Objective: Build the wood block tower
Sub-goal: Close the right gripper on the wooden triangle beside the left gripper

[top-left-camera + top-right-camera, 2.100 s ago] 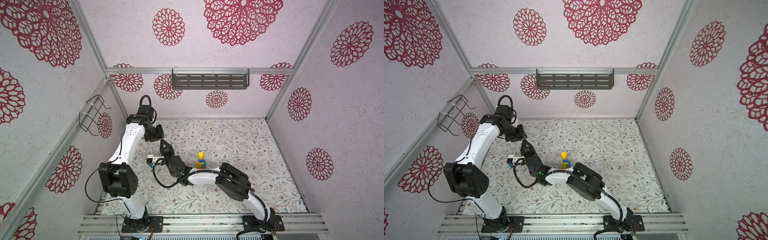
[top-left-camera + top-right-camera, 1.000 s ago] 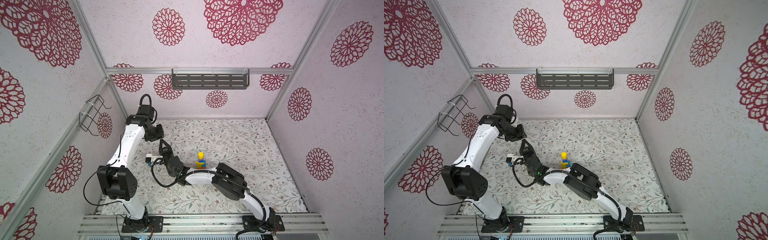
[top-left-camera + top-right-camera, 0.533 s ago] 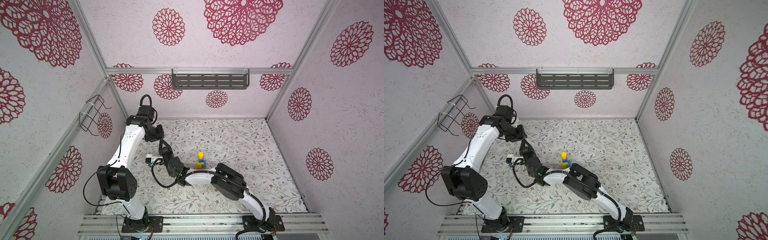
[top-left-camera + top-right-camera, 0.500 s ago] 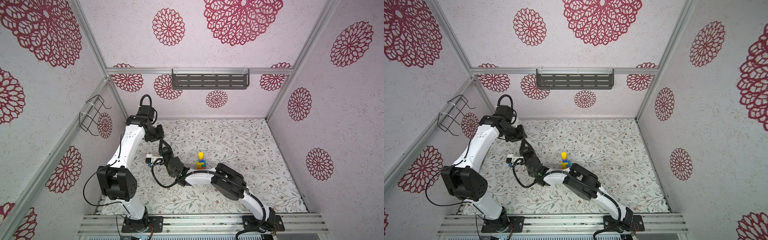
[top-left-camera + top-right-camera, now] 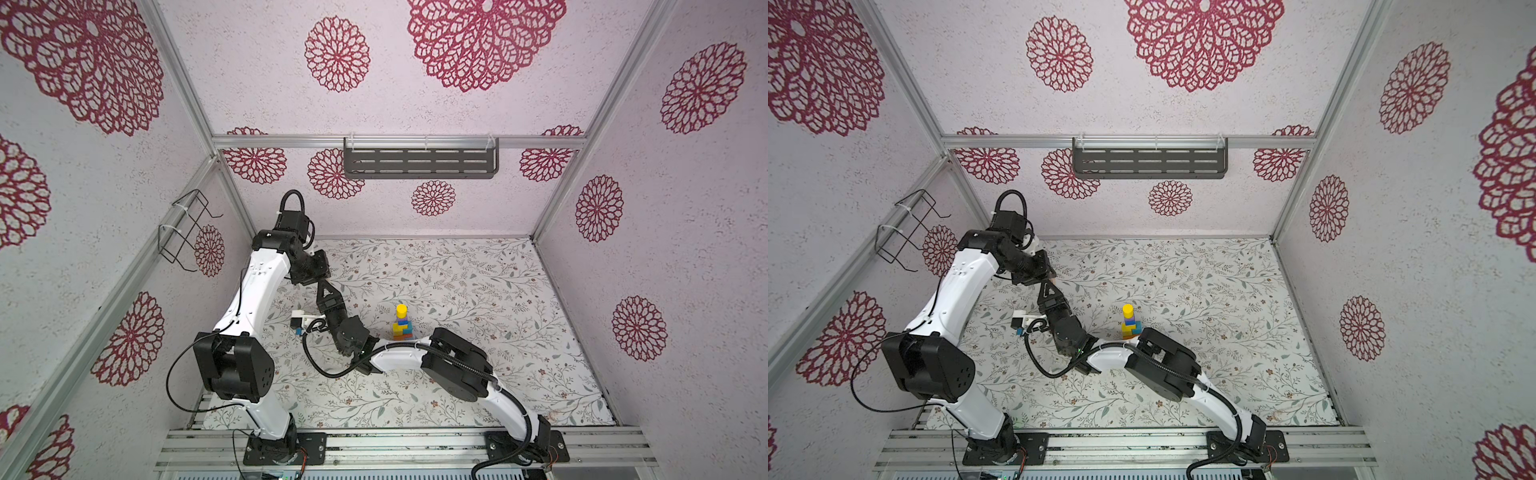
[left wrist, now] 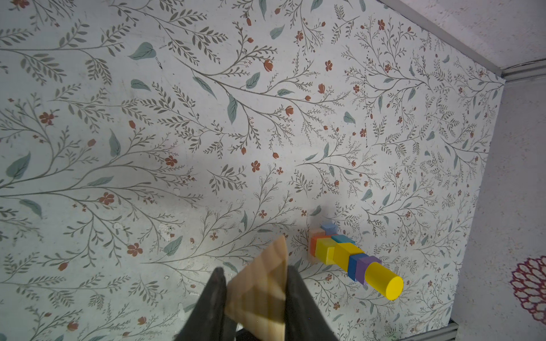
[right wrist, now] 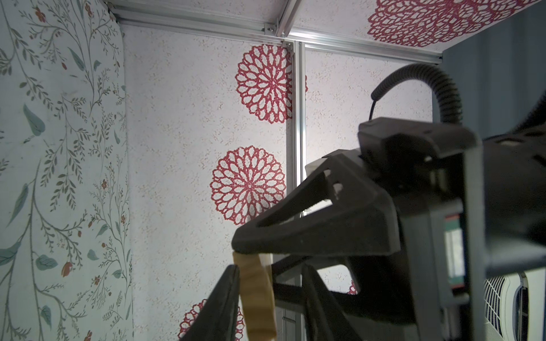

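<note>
I hold the tan triangular wooden block (image 6: 263,295) clamped in the left gripper (image 6: 256,271), the right gripper (image 7: 270,268) has its jaws parted around it, and the multicoloured wood block tower (image 5: 402,324) stands well off to the right.

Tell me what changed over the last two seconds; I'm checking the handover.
The right arm's elbow shifted slightly left in both top views, and the right gripper seems to have loosened off the tan triangular wooden block, with one finger now clear. The left gripper stays clamped on it. The multicoloured wood block tower is unmoved.
</note>
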`<state>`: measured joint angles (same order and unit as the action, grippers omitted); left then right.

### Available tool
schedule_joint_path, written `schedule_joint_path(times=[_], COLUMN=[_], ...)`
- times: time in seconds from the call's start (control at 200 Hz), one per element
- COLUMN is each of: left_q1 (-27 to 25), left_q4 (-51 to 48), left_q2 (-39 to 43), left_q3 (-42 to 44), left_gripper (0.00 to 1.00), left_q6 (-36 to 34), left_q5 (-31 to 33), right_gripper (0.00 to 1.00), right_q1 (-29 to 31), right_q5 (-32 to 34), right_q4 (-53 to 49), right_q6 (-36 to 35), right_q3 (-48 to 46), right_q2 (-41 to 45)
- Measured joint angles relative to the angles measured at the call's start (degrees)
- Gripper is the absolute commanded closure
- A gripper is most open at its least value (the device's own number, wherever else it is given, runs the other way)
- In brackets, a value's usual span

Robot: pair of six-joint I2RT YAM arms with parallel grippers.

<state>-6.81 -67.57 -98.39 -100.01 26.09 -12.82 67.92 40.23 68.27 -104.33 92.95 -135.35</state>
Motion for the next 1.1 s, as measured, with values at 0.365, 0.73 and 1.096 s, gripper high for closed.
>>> schedule_joint_path(times=[0.365, 0.73, 1.096], left_q1=[-0.33, -0.33, -0.35], left_q4=[-0.09, -0.11, -0.17], left_q2=[0.00, 0.00, 0.02], left_q3=[0.00, 0.20, 0.20], left_gripper=[0.75, 0.75, 0.74], left_q6=[-0.61, -1.03, -1.03], left_q5=[-0.57, -0.46, -0.83], right_gripper=[0.83, 0.97, 1.00], right_q1=[0.00, -0.31, -0.33], right_q5=[-0.42, -1.60, -1.60], right_q4=[0.50, 2.73, 3.98], right_q6=[-0.31, -2.27, -3.93], right_q3=[0.02, -1.62, -1.68], right_q2=[0.00, 0.02, 0.02])
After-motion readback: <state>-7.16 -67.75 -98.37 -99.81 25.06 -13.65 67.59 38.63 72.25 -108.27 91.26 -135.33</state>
